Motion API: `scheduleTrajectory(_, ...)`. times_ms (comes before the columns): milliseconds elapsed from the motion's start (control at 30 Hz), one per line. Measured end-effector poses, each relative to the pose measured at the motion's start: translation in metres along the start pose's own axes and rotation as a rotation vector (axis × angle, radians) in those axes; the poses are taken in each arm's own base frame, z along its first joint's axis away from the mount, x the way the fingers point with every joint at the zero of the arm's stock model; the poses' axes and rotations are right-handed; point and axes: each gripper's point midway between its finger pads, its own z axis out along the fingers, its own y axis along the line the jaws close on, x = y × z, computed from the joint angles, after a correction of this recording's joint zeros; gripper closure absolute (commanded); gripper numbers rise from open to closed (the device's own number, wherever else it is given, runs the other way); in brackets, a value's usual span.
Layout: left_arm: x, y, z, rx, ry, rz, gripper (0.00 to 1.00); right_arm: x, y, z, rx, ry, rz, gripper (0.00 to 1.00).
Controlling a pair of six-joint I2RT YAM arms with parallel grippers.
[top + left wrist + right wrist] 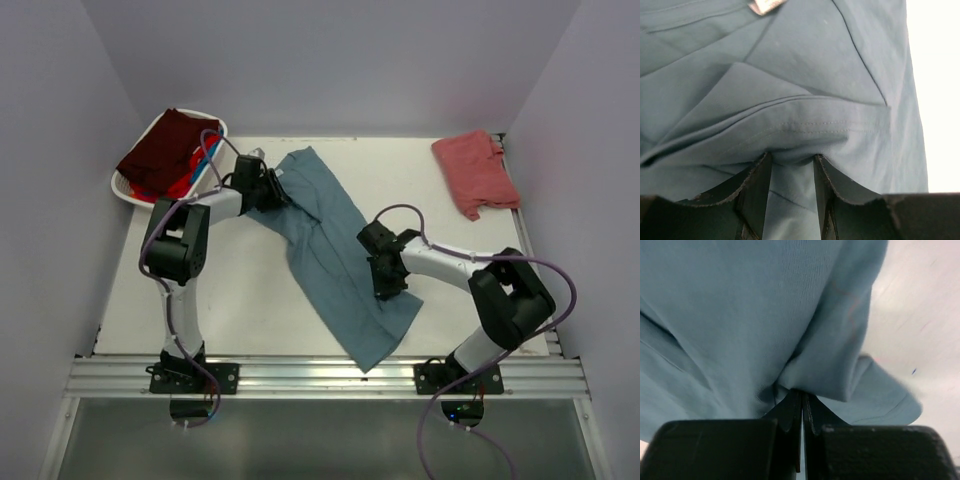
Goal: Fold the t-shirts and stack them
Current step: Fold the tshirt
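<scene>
The large teal-blue t-shirt (330, 250) lies stretched in a diagonal band across the table's middle. My left gripper (270, 190) is at its upper left end. In the left wrist view the gripper (791, 156) has a bunch of this cloth (805, 75) between its jaws, at a stitched hem. My right gripper (386, 280) is at the shirt's right edge, and in the right wrist view it (802, 392) is shut on a fold of the cloth (740, 305). A salmon-red t-shirt (475, 170) lies folded at the far right.
A white oval basket (213, 128) stands at the far left with a dark maroon shirt (160, 152) on top and red and bright blue cloth (185, 185) under it. A metal rail (320, 378) runs along the near edge. Walls close in the table.
</scene>
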Motion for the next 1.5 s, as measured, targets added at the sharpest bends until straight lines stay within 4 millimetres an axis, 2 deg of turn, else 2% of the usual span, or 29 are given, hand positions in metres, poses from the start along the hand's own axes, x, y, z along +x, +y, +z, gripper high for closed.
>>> scheduleTrajectory(200, -0.022, -0.019, 0.027, 0.091, 0.019, 0.088, 0.56, 0.058, 0.023, -0.014, -0.041, 0.095, -0.076, 1.00)
scheduleTrajectory(367, -0.034, -0.043, 0.051, 0.212, 0.046, 0.158, 0.56, 0.084, 0.044, -0.021, -0.097, 0.124, -0.093, 1.00)
scheduleTrajectory(600, -0.040, -0.072, 0.073, 0.376, 0.099, 0.219, 0.50, 0.093, 0.066, -0.023, -0.172, 0.130, -0.066, 1.00)
scheduleTrajectory(767, -0.040, -0.085, 0.077, 0.460, 0.120, 0.269, 0.42, 0.104, 0.084, -0.025, -0.236, 0.147, -0.066, 1.00)
scheduleTrajectory(933, -0.041, -0.092, 0.075, 0.503, 0.123, 0.306, 0.35, 0.113, 0.091, -0.030, -0.286, 0.166, -0.054, 1.00)
scheduleTrajectory(1000, -0.043, -0.093, 0.075, 0.505, 0.116, 0.315, 0.30, 0.114, 0.094, -0.036, -0.311, 0.167, -0.060, 1.00)
scheduleTrajectory(1033, -0.045, -0.094, 0.075, 0.505, 0.110, 0.321, 0.18, 0.113, 0.096, -0.041, -0.333, 0.160, -0.063, 1.00)
scheduleTrajectory(1067, -0.046, -0.094, 0.074, 0.505, 0.103, 0.334, 0.13, 0.111, 0.100, -0.047, -0.362, 0.146, -0.070, 0.91)
scheduleTrajectory(1100, -0.048, -0.095, 0.071, 0.501, 0.091, 0.341, 0.07, 0.107, 0.103, -0.054, -0.392, 0.125, -0.078, 0.77)
scheduleTrajectory(1133, -0.050, -0.094, 0.066, 0.483, 0.078, 0.343, 0.00, 0.100, 0.108, -0.065, -0.436, 0.083, -0.104, 0.56)
scheduleTrajectory(1167, -0.052, -0.094, 0.060, 0.466, 0.065, 0.344, 0.00, 0.095, 0.111, -0.071, -0.455, 0.060, -0.106, 0.56)
scheduleTrajectory(1200, -0.059, -0.095, 0.049, 0.447, 0.029, 0.353, 0.00, 0.088, 0.114, -0.079, -0.476, 0.024, -0.133, 0.44)
scheduleTrajectory(1233, -0.064, -0.097, 0.034, 0.429, 0.002, 0.358, 0.00, 0.077, 0.120, -0.092, -0.502, -0.023, -0.145, 0.37)
scheduleTrajectory(1267, -0.070, -0.099, 0.020, 0.416, -0.029, 0.363, 0.00, 0.061, 0.126, -0.105, -0.521, -0.086, -0.163, 0.32)
scheduleTrajectory(1300, -0.079, -0.105, -0.001, 0.409, -0.077, 0.373, 0.00, 0.043, 0.134, -0.121, -0.541, -0.156, -0.182, 0.20)
scheduleTrajectory(1333, -0.088, -0.112, -0.023, 0.403, -0.127, 0.383, 0.00, 0.023, 0.141, -0.136, -0.549, -0.234, -0.192, 0.14)
scheduleTrajectory(1400, -0.114, -0.135, -0.074, 0.423, -0.249, 0.412, 0.00, -0.019, 0.147, -0.163, -0.525, -0.394, -0.206, 0.09)
scheduleTrajectory(1467, -0.135, -0.156, -0.122, 0.455, -0.365, 0.436, 0.00, -0.061, 0.148, -0.183, -0.494, -0.522, -0.192, 0.11)
scheduleTrajectory(1500, -0.141, -0.164, -0.143, 0.470, -0.410, 0.441, 0.00, -0.082, 0.145, -0.185, -0.474, -0.551, -0.171, 0.13)
